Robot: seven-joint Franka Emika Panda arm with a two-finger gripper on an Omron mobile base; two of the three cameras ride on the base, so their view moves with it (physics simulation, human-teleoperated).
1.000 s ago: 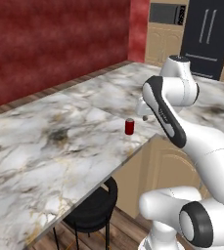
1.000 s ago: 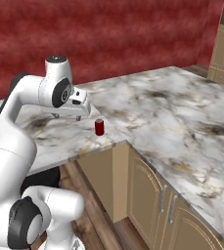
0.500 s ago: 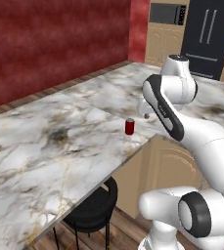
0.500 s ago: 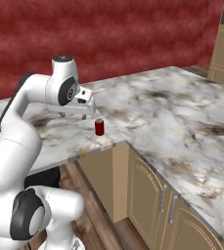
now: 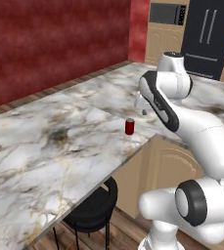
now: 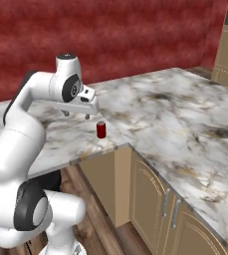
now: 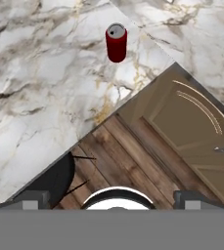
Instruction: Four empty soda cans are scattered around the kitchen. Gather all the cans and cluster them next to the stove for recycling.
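One red soda can (image 5: 129, 126) with a silver top stands upright on the marble counter (image 5: 50, 141), close to its inner corner edge. In the right base view the can (image 6: 101, 129) is just right of and below my gripper (image 6: 76, 115), which hovers above the counter. The hand view looks down on the can (image 7: 116, 42) near the top, well ahead of my gripper (image 7: 111, 199). Its fingertips (image 7: 33, 197) stand wide apart, open, with nothing between them. The stove is out of view.
A black stool (image 5: 91, 207) sits under the counter's overhang. Wooden cabinet doors (image 6: 150, 194) run below the counter's right-hand wing. A black fridge (image 5: 209, 36) and a wall oven (image 5: 167, 13) stand at the back, beside the red wall (image 5: 50, 44).
My arm has reached slightly farther over the counter towards the can. The can has not moved and the jaws remain wide apart.
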